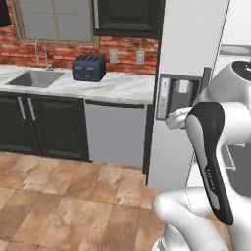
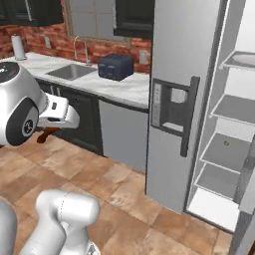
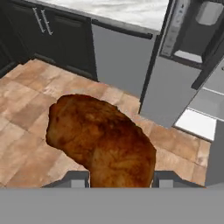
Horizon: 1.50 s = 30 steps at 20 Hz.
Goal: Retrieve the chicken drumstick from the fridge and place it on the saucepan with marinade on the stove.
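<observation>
The chicken drumstick [image 3: 103,138], a reddish-brown piece of meat, sits between my two fingertips. My gripper [image 3: 118,180] is shut on its lower end, above the tiled floor. From the right base view the drumstick [image 2: 47,134] hangs under my hand at the left, with the gripper [image 2: 51,128] clamped on it. The tall light grey fridge [image 2: 182,74] stands to the right, its right compartment open with white shelves [image 2: 226,152] showing. The same fridge [image 1: 188,54] rises behind my arm in the left base view. The saucepan and the stove are out of view.
A marble counter [image 1: 112,86] runs left of the fridge with a sink [image 1: 34,78] and a dark toaster [image 1: 88,67]. Below it are dark cabinets [image 1: 29,122] and a grey dishwasher front [image 1: 116,132]. Tiled floor [image 1: 63,196] lies in front.
</observation>
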### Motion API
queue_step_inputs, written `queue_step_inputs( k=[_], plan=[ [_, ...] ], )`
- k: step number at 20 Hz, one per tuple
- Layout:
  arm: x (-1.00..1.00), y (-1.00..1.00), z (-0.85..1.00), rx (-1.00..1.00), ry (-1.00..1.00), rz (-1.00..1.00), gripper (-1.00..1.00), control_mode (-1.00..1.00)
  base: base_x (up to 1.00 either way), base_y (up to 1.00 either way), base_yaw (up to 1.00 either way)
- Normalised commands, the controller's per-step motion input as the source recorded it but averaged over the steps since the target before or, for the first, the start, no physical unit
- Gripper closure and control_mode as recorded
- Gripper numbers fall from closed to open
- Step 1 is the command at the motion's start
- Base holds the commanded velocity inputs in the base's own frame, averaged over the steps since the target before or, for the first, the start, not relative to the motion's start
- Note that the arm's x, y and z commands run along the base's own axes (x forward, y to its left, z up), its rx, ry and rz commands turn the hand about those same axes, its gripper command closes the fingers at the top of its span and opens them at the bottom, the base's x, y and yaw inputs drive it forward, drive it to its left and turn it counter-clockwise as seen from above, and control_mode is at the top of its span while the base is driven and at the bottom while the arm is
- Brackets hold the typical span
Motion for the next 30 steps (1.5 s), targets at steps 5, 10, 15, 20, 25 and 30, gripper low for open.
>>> queue_step_inputs(
  k=[5,10,15,20,25,30],
  plan=[
    [0.0,0.0,0.0,0.0,0.0,0.0,1.0,1.0,-0.2,0.87,0.83],
    [0.0,0.0,0.0,0.0,0.0,0.0,1.0,1.0,-0.04,1.0,0.74],
    [0.0,0.0,0.0,0.0,0.0,0.0,1.0,1.0,0.22,1.0,0.65],
    [0.0,0.0,0.0,0.0,0.0,0.0,1.0,1.0,0.79,0.89,0.5],
    [0.0,0.0,0.0,0.0,0.0,0.0,1.0,1.0,0.98,0.23,0.24],
    [0.0,0.0,0.0,0.0,0.0,0.0,1.0,1.0,0.96,-0.36,0.01]
  ],
)
